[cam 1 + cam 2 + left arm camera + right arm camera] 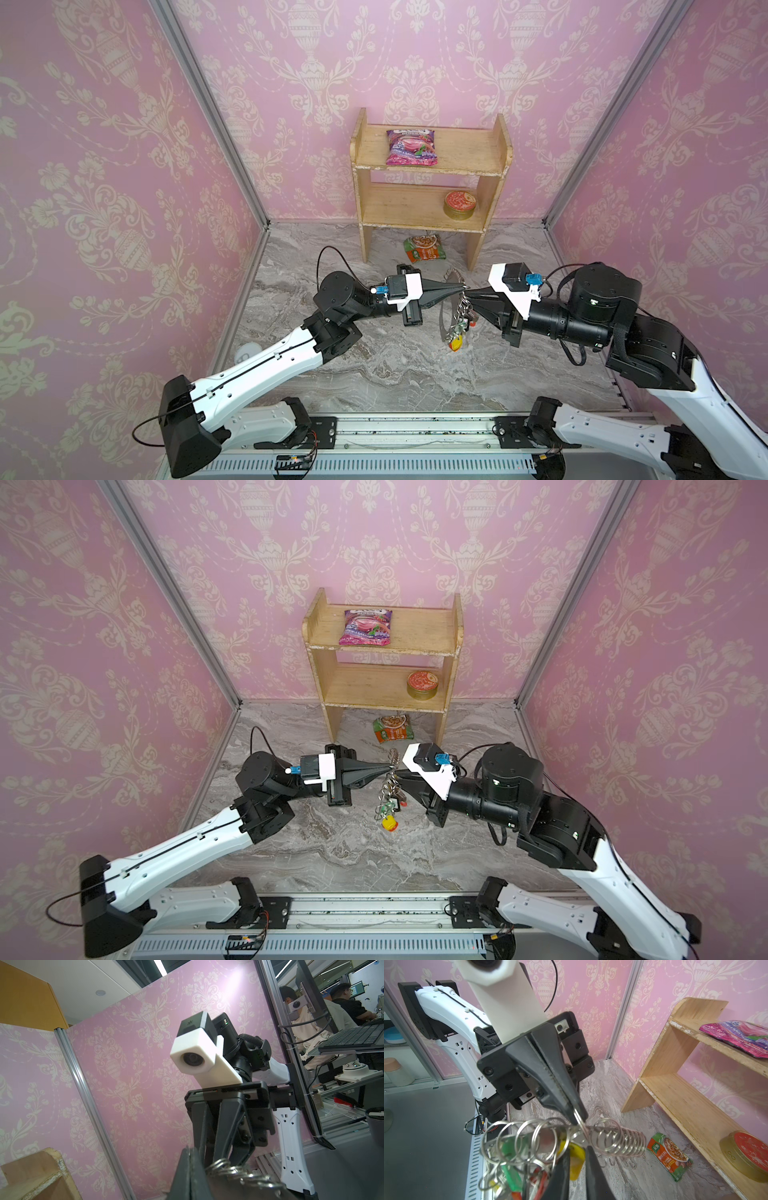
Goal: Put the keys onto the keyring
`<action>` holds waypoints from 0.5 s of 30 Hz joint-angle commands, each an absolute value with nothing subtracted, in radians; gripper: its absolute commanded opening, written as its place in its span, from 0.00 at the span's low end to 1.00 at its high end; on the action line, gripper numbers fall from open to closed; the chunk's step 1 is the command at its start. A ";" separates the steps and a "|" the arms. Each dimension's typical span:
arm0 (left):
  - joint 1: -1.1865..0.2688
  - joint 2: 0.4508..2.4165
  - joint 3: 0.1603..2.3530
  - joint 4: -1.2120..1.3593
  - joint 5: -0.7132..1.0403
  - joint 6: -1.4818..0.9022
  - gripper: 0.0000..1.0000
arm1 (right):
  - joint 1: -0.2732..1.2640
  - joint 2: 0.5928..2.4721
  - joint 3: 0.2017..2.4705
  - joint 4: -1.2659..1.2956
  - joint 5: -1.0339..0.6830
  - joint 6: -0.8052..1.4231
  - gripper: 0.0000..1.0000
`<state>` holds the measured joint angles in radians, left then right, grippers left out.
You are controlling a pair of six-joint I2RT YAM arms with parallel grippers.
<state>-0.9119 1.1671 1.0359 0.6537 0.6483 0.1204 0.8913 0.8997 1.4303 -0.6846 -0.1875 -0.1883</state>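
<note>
Hanging below the left gripper [462, 287], which is clamped tight on the keyring [454, 275], several tagged keys [456, 341] seem already threaded; the right gripper [468, 293] is set just opposite, nearly closed; any hold cannot be told.

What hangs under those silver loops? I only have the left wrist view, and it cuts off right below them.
Observer: A bunch of keys with green, yellow and orange-red tags, threaded on the loops of the keyring.
Reviewer: Is the bunch resting on anything?
Observer: In a top view it hangs from the left gripper, whose jaws are shut on one loop, over the marble table. The yellow tag hangs clear of the marble.
Reviewer: And the wooden piece at my view's edge?
Observer: It is a shelf, with a pink packet on top and a red-lidded tin below.
</note>
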 commanded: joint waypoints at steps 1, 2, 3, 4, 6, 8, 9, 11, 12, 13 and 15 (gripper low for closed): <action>-0.902 1.160 1.029 0.734 0.660 0.092 0.00 | 0.887 0.911 1.410 -0.646 -0.227 -0.151 0.17; -0.901 1.158 1.028 0.734 0.660 0.091 0.00 | 0.887 0.913 1.409 -0.647 -0.230 -0.149 0.18; -0.900 1.158 1.027 0.738 0.660 0.090 0.00 | 0.886 0.916 1.410 -0.651 -0.228 -0.148 0.19; -0.899 1.157 1.026 0.739 0.660 0.089 0.00 | 0.886 0.916 1.411 -0.657 -0.222 -0.147 0.20; -0.896 1.155 1.020 0.752 0.659 0.083 0.00 | 0.883 0.910 1.408 -0.657 -0.207 -0.142 0.26; -0.893 1.155 1.016 0.767 0.659 0.076 0.00 | 0.881 0.903 1.402 -0.649 -0.207 -0.133 0.30; -0.893 1.157 1.014 0.774 0.658 0.073 0.00 | 0.881 0.902 1.399 -0.646 -0.211 -0.128 0.32; -0.890 1.157 1.012 0.783 0.658 0.068 0.00 | 0.880 0.900 1.392 -0.643 -0.216 -0.119 0.35; -0.887 1.158 1.012 0.784 0.659 0.064 0.00 | 0.880 0.896 1.384 -0.639 -0.215 -0.115 0.35; -0.887 1.159 1.014 0.786 0.660 0.062 0.00 | 0.879 0.893 1.377 -0.635 -0.215 -0.112 0.36; -0.885 1.159 1.016 0.787 0.664 0.057 0.00 | 0.877 0.886 1.368 -0.626 -0.214 -0.107 0.36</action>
<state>-0.8928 1.1671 1.0122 0.7147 0.6483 0.0868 0.8837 0.9039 1.3853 -0.6548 -0.2031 -0.1326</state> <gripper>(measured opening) 0.045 0.355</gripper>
